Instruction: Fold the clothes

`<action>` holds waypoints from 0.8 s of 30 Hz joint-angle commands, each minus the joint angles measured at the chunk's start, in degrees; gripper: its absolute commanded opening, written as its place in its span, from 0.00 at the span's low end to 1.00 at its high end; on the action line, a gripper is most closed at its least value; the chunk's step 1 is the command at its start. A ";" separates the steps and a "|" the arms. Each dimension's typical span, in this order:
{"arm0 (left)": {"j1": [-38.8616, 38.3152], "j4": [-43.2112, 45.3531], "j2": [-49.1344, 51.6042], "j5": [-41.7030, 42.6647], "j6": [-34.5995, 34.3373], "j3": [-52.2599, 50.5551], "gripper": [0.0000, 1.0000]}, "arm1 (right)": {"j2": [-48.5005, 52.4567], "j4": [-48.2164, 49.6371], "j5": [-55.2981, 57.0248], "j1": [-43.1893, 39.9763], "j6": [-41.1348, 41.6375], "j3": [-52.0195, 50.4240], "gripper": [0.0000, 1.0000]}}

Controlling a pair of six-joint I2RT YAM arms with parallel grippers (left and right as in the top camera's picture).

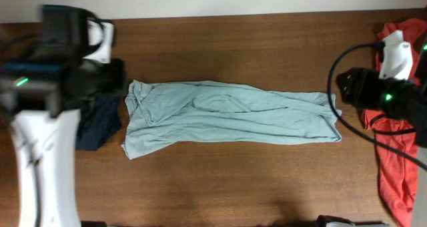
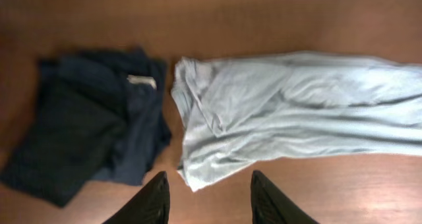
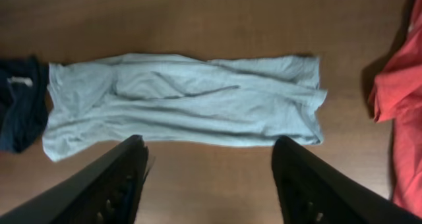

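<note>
Overhead, the pale T-shirt lies as a long strip across the middle of the table. Each arm hangs raised near its own table edge. The left gripper and right gripper face down toward the shirt, jaws apart and empty.

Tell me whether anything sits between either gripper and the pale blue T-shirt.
Nothing visible does. The left gripper and right gripper are both open and empty, each angled down toward the T-shirt. The navy garment lies beside one end and the red-orange garment beyond the other, neither covering it.
</note>
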 commanded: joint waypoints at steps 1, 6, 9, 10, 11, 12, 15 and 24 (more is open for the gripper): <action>-0.20 6.16 1.86 -0.61 -2.78 -14.03 0.46 | 1.68 -0.04 2.01 0.63 5.20 -5.95 0.67; -0.07 24.44 2.21 0.90 -3.08 -33.14 0.71 | 2.56 3.13 1.05 0.63 5.35 -14.75 0.67; -0.07 36.87 3.02 0.85 -2.19 -40.85 0.76 | 2.86 5.31 -0.48 0.63 5.35 -19.17 0.66; -0.07 41.13 3.69 0.68 -2.19 -43.25 0.76 | 2.86 5.86 -0.76 0.63 5.35 -20.41 0.66; -0.04 43.28 4.17 0.70 -2.21 -44.54 0.76 | 2.86 6.12 -1.05 0.63 5.35 -21.09 0.66; -0.07 45.64 5.18 0.76 -2.21 -45.83 0.76 | 2.86 6.19 -1.09 0.63 5.35 -21.70 0.66; -0.07 49.77 8.00 0.72 -0.46 -47.21 0.74 | 2.86 6.12 -1.22 0.63 5.33 -22.49 0.65; -0.07 55.58 16.15 0.90 1.68 -47.23 0.53 | 2.84 6.34 -1.20 0.63 5.33 -22.51 0.65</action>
